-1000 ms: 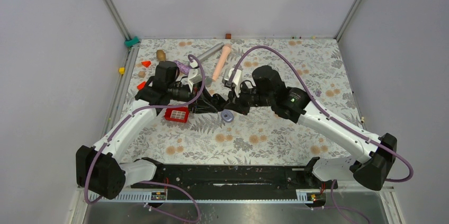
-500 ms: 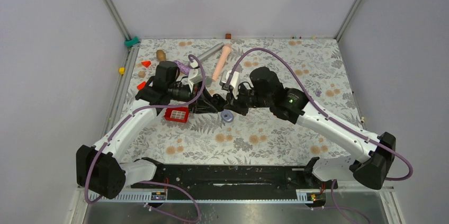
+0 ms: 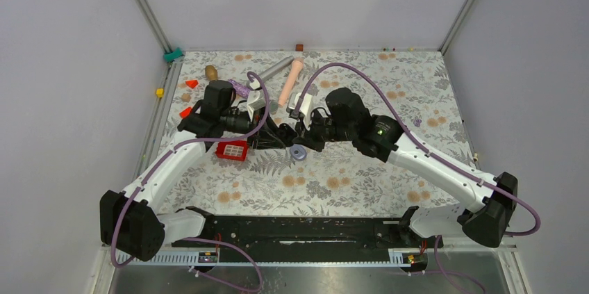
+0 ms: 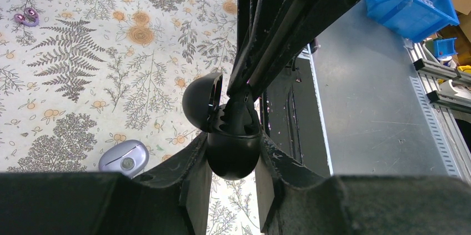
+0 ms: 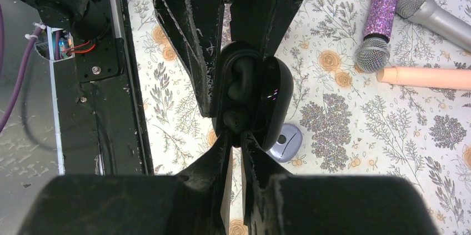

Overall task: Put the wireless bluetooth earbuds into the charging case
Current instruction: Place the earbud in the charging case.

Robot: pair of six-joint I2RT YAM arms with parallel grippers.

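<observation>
Charging case [image 4: 233,160], a glossy black oval plastic shell with a hinged lid, hangs open above the floral-print tabletop [image 3: 347,176], just off the right-arm side of the red square plastic tray [image 3: 232,150]. The left claw [image 4: 233,138] pinches the case's lower half between its two black fingers, one on each flank, and the lid stands swung up to one side. Inside, one small black rounded earbud [image 5: 242,76] sits in the well farther from the right claw. The right claw [image 5: 236,135] comes in from the side opposite the tray. Its fingers are drawn nearly together with only a thin slit between them, and the tips reach into the nearer well against a dark rounded lump. Whether that lump is the second bud, and whether the tips pinch it, I cannot tell. On the tabletop below, a little farther from the tray than the case, lies a small lavender rounded oval object [image 5: 286,141] with a round dot in its middle, apart from both claws. Beyond the tray, toward the back wall, lie a purple glitter microphone [image 5: 383,7], a silver microphone [image 5: 439,15] and a peach-coloured cylinder [image 5: 425,78].
</observation>
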